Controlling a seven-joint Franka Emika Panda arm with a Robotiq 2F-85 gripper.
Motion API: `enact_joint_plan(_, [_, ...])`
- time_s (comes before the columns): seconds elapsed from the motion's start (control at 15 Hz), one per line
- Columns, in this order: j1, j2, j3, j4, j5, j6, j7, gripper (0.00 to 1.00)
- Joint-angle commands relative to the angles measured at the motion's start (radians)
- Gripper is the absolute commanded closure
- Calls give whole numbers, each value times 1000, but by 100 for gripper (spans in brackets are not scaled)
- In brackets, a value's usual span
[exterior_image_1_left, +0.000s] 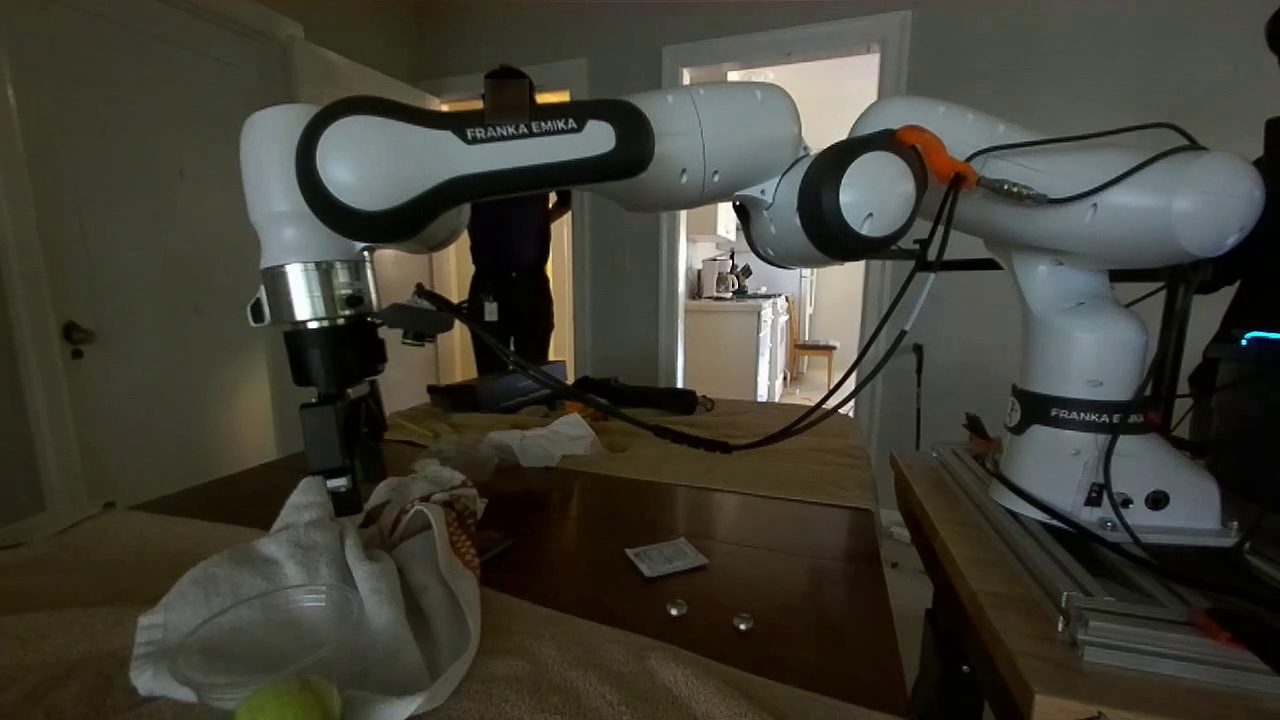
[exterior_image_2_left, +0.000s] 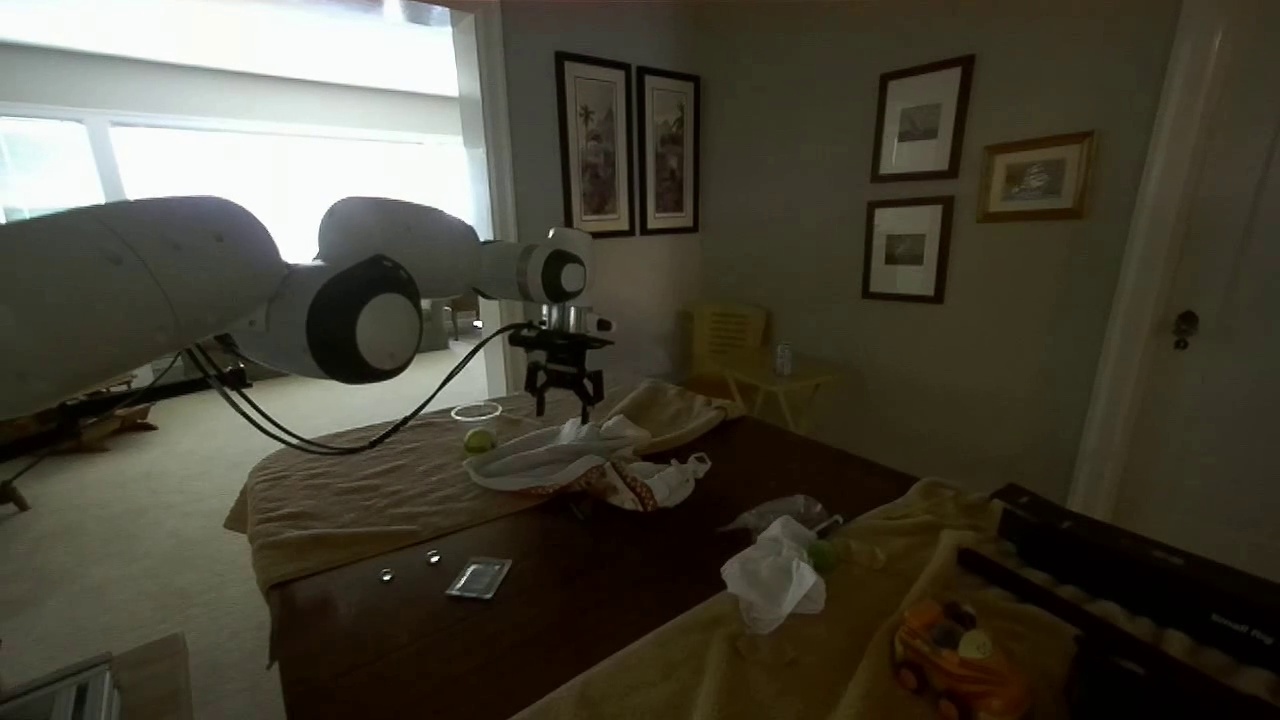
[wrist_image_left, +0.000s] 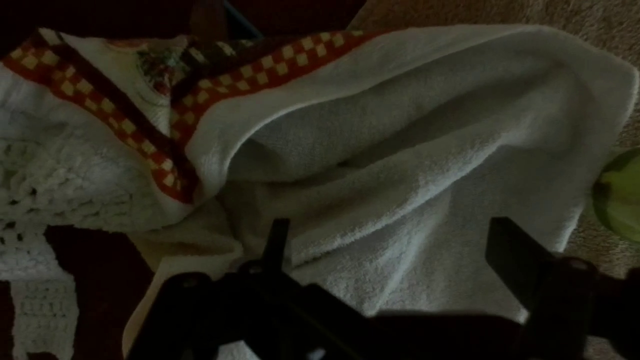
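In the wrist view, the gripper (wrist_image_left: 390, 225) is standing wide, its two fingers (wrist_image_left: 515, 260) well apart, with the towel (wrist_image_left: 400, 165) showing between and beyond them. This towel is lying rumpled in long folds; a red-and-yellow checked band (wrist_image_left: 267, 73) is edging its upper side, and a white crocheted piece (wrist_image_left: 75, 185) is lying at its left end. A green ball (wrist_image_left: 622, 195) is sitting just beside the towel's right edge, partly out of view.

In an exterior view, the gripper is pointing straight down at the towel; this view is not showing whether its fingers are touching the towel. A clear round plastic piece (exterior_image_1_left: 265, 645) is sitting in front of the towel, which is showing through it. To the right of the towel, a small flat packet (exterior_image_1_left: 667, 557) and two clear beads (exterior_image_1_left: 742, 622) are lying on the dark tabletop (exterior_image_1_left: 800, 570). Well beyond the towel, a person (exterior_image_1_left: 512, 280) is standing.

In an exterior view, the gripper is hanging over the towel, its fingers spreading apart. A brown cover (exterior_image_2_left: 370, 500) is reaching out to the left of the towel and carrying the ball. In front and to the right of the towel, a crumpled white sheet (exterior_image_2_left: 775, 577) is lying, and an orange toy car (exterior_image_2_left: 955, 665) is standing farther off on that side. Framed pictures (exterior_image_2_left: 905, 250) are hanging well beyond the towel.
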Motion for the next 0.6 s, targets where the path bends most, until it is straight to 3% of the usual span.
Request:
enact_joint_plan(0.0, [-10, 6, -12, -15, -29, 4, 94, 0])
enact_joint_plan(0.53, [-38, 42, -84, 16, -42, -25, 381, 0])
